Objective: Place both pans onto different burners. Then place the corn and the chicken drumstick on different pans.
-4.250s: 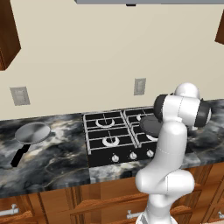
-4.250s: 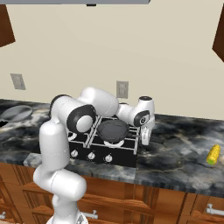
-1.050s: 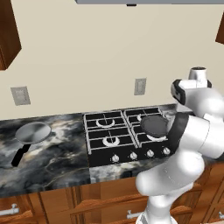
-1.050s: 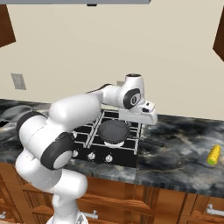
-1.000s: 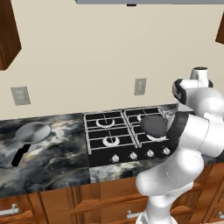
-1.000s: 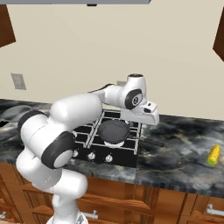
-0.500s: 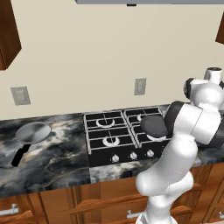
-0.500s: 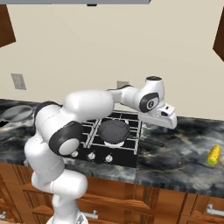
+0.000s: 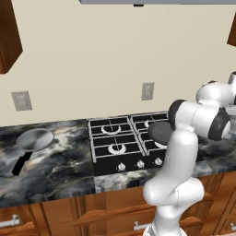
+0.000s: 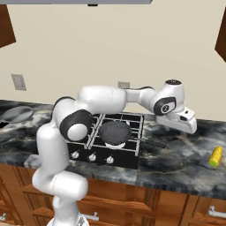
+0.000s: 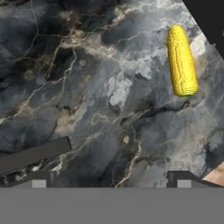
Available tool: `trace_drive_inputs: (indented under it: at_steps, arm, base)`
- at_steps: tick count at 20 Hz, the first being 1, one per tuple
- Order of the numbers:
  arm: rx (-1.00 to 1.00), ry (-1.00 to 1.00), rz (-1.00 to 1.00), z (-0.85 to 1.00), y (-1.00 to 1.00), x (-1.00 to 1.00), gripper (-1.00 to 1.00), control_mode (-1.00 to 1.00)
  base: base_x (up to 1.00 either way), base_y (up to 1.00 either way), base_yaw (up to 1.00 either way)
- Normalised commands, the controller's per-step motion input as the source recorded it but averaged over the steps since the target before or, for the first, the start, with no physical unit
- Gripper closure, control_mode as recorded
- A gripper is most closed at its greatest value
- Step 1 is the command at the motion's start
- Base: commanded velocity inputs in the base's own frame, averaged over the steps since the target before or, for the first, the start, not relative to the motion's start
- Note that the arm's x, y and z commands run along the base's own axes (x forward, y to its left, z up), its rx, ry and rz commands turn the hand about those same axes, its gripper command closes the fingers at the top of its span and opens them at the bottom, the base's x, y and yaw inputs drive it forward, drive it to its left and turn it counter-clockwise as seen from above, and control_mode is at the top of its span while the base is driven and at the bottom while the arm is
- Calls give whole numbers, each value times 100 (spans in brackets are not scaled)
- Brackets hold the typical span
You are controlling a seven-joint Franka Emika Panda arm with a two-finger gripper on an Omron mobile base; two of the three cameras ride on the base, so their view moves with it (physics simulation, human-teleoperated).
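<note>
The darker grey pan (image 10: 115, 131) rests on the front right burner of the cooktop (image 10: 132, 158), its black handle (image 10: 151, 143) pointing right. Far to the left, the light silver pan (image 9: 35, 139) lies on the counter. The yellow corn (image 10: 216, 156) lies near the counter's right end and shows as corn (image 11: 182, 61) at the hand view's upper right. My gripper (image 10: 190, 127) hovers over bare marble between the stove and the corn. In the hand view the gripper (image 11: 109, 181) is open, with nothing between its tips. The pan handle's end (image 11: 35, 155) lies beside the left tip. The chicken drumstick is out of view.
The other burners (image 9: 113, 148) carry nothing. Silver knobs (image 9: 139, 163) line the cooktop's front. Dark marble counter (image 10: 176, 163) runs on both sides of the stove, and its wooden front edge (image 11: 216, 175) shows by the right tip. My arm reaches across over the stove.
The arm has swung right. The hand has moved from above the dark pan's handle out over the counter toward the corn. Both pans and the corn have stayed put.
</note>
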Motion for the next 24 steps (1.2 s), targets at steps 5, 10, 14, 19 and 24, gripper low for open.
trace_drive_inputs:
  at_steps: [5,10,14,19,24]
  arm:
    - [0,-9,0,-16,-60,1,-100,-100]
    - [0,-5,0,-15,-43,7,-100,-100]
    - [0,0,0,-4,-32,20,-100,-100]
    - [0,0,0,-11,-35,23,-100,-100]
    - [0,0,0,-27,-37,12,-100,-100]
  base:
    - [0,0,0]
    - [0,0,0]
    - [0,0,0]
    - [0,0,0]
    - [0,0,0]
